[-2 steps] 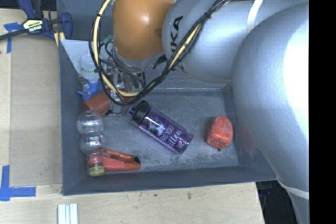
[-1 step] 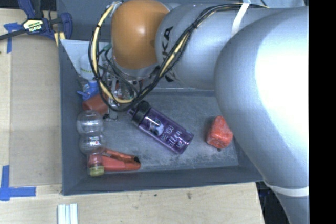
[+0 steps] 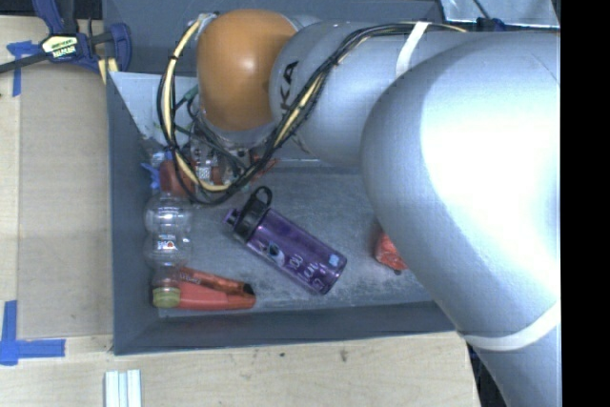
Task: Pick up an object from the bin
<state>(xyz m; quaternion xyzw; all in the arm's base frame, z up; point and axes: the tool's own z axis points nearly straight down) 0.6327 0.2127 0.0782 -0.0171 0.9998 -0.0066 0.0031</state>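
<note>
Camera view: claw (image 3: 205, 165) sits under the orange wrist cover (image 3: 238, 67), in the upper-left corner of the bin (image 3: 122, 234), over a small brown-and-blue thing (image 3: 167, 174) just beside the clear bottle (image 3: 166, 226). Claw spread or closed: can't tell. I'd descend straight, keep off the wall, avoid nudging the clear bottle; purple bottle (image 3: 286, 248) is well apart

The arm (image 3: 457, 157) is a thick, smooth, silver-grey tube of rounded segments, with a thin white band (image 3: 412, 43) across one joint. An orange dome-shaped cover (image 3: 238, 62) caps the wrist, with dark lettering on the grey shell beside it. Black and yellow cables (image 3: 181, 71) loop round the cover to the dark tool (image 3: 208, 167) beneath.
</note>
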